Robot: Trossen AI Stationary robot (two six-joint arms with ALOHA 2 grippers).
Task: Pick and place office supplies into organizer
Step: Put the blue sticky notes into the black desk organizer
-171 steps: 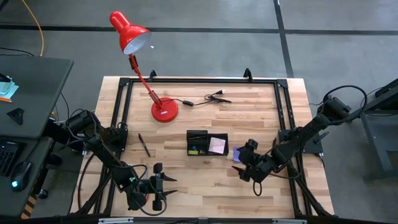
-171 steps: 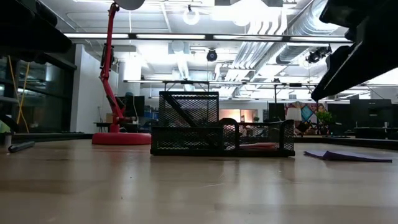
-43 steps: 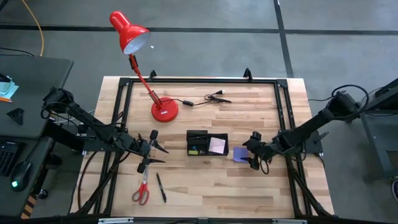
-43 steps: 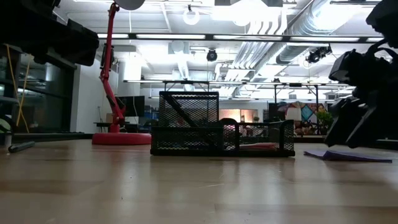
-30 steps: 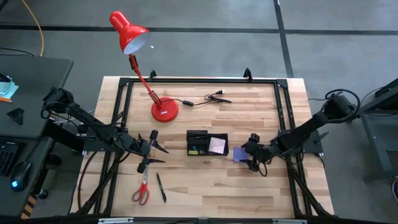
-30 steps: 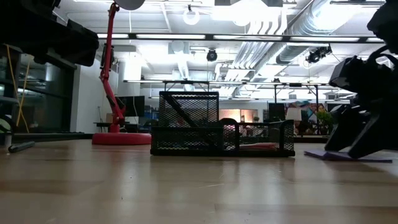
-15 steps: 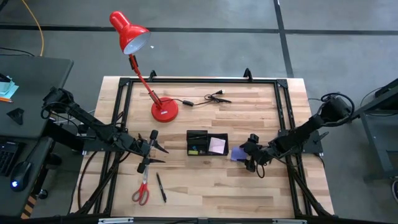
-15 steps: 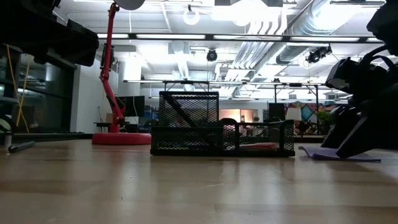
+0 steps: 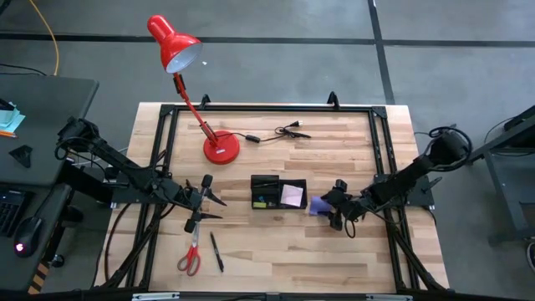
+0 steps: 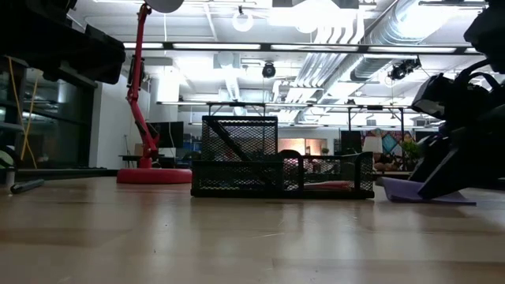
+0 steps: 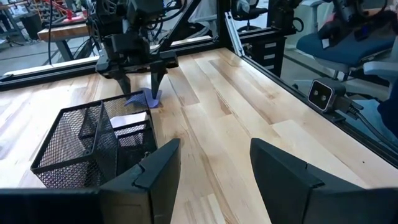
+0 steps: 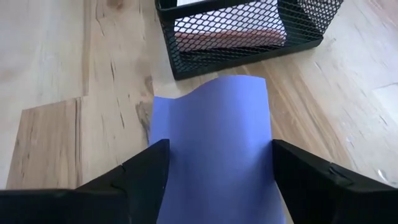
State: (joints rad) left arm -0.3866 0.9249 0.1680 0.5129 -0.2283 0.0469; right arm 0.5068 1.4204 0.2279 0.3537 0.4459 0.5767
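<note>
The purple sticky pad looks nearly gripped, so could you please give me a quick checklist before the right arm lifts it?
1. Purple sticky pad between the right gripper fingers: ok.
2. Fingers firmly shut on the pad: not ok.
3. Pad's far edge bowed up off the table: not ok.
4. Organizer close beside the pad: ok.
5. Left gripper open, away on the organizer's other side: ok.

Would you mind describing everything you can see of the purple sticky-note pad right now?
The purple sticky-note pad is a thin, plain lilac paper square lying on the wooden table just right of the black mesh organizer. Its edge nearest the organizer curls upward, so it isn't flat. The right gripper is down over it, a dark finger at each side edge, the jaws only partly closed.
</note>
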